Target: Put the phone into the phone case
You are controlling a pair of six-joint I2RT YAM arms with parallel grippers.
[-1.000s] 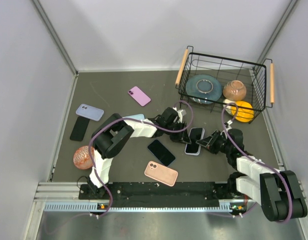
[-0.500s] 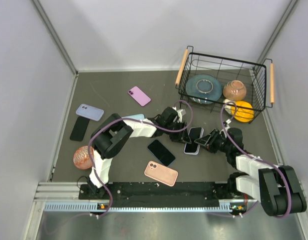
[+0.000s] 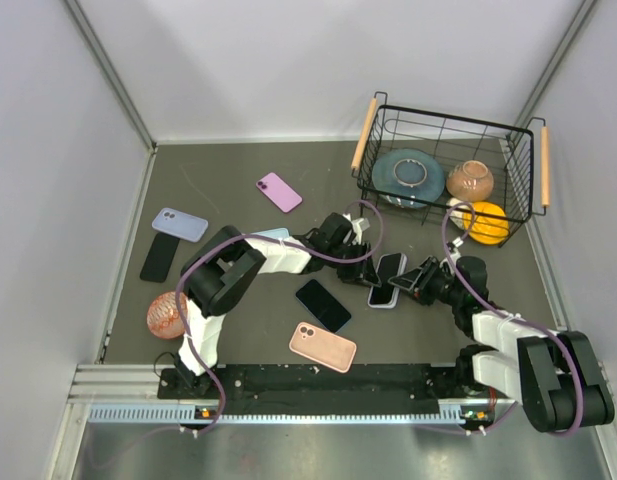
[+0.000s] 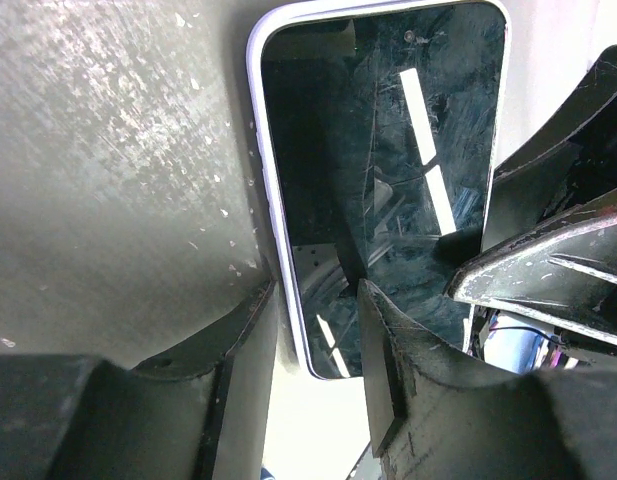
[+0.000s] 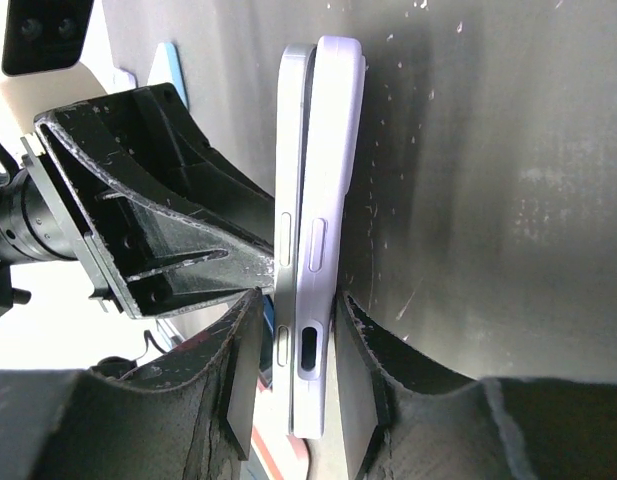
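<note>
Grey desk (image 3: 238, 200) between pale walls, and both arms meet at one spot right of its middle. That is where the phone (image 4: 388, 170) lies, glass up, against the lilac phone case (image 5: 333, 150). Seen edge-on from the right wrist, the phone's side stands proud of the rim, so I judge it is not fully seated. To seat it well, I'd hold the case firm and press evenly along the raised edge, corner by corner, with no sideways shove that could pop a seated corner out.

The right claw (image 5: 296, 300) pinches phone and case together across their thickness on the long side, by the side buttons. The left claw (image 4: 316, 290) is narrowly spread at a corner, one finger outside the rim and the other over the glass. Whether it presses down, I cannot tell.
</note>
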